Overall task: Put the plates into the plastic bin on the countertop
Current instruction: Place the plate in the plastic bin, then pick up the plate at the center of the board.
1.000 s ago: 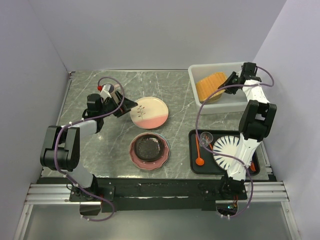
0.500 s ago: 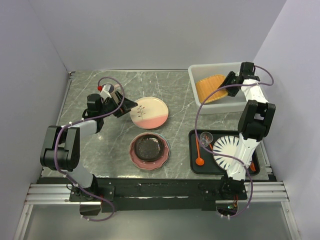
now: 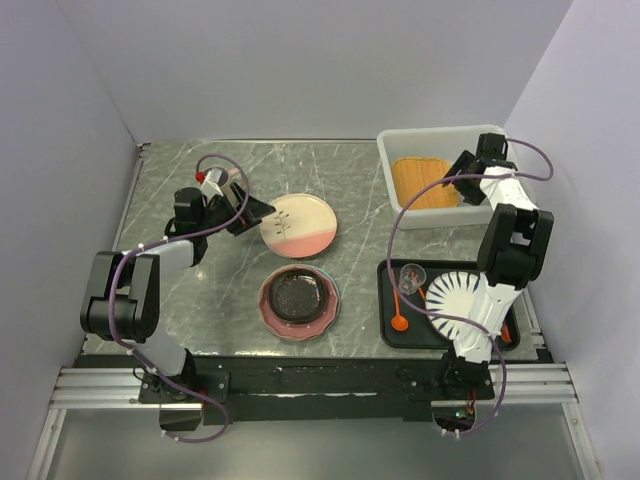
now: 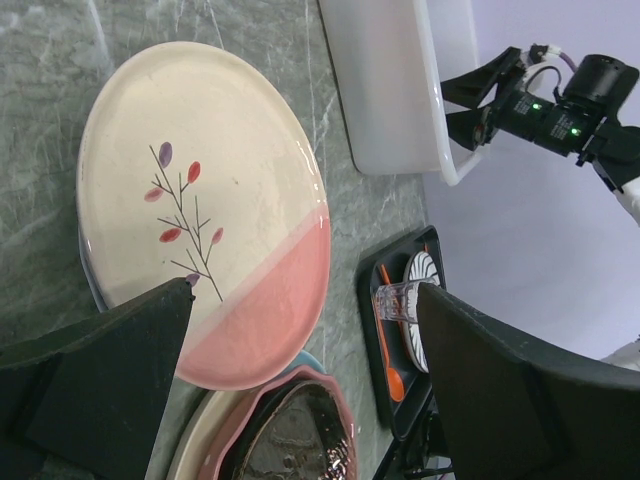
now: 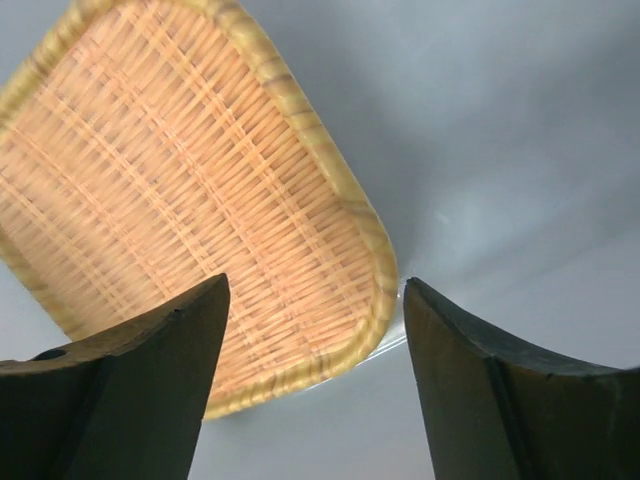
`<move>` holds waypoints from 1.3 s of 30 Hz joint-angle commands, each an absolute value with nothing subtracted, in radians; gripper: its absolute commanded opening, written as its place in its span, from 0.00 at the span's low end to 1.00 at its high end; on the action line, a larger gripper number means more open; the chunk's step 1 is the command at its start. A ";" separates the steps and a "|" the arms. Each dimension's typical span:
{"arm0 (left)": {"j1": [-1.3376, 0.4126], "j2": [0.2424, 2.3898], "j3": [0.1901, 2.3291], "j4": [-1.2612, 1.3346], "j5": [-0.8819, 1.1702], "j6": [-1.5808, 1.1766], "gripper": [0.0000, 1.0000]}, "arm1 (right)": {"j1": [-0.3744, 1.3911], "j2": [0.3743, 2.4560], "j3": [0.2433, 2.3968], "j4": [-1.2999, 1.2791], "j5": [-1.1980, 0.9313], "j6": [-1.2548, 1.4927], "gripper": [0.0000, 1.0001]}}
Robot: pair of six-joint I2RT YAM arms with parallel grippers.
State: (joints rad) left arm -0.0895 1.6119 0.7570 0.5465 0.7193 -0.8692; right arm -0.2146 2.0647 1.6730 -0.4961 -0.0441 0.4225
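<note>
Currently on view: at least 5 plates, 1 bin, 2 arms.

1. Plastic bin (image 3: 430, 140): translucent white, at the far right corner of the countertop (image 3: 350, 170).
2. Orange plate (image 3: 425, 183): rounded-square with a woven pattern, lying flat inside the bin.
3. Right gripper (image 5: 315, 285): above the bin's right side and pointing down at the orange plate. Its jaws are spread apart and the plate lies below them, not pinched.
4. Floral plate (image 3: 298, 225): cream with a pink lower part and a small twig motif, out on the countertop near its middle, well apart from the bin.
5. Left gripper (image 4: 305, 290): at the left edge of the floral plate, its jaws spread wide. The wrist view shows the plate beyond the 2 fingers; they do not touch it.
6. Black speckled plate (image 3: 298, 295): resting on the pink plate (image 3: 266, 300), the pair stacked just nearer than the floral plate.
7. Black tray (image 3: 410, 338): near right of the countertop, carrying a white striped plate (image 3: 455, 295), a clear glass (image 3: 410, 272) and an orange spoon (image 3: 399, 320).
</note>
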 commanded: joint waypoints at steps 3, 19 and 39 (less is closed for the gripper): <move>-0.095 1.591 0.788 0.542 0.739 -0.836 0.99 | -0.206 1.846 1.588 -0.339 0.074 0.454 0.81; -0.095 1.612 0.810 0.488 0.710 -0.810 0.99 | -0.173 1.713 1.479 -0.202 -0.069 0.472 0.85; -0.095 1.617 0.834 0.334 0.584 -0.726 0.99 | -0.069 1.658 1.490 -0.184 -0.182 0.448 0.85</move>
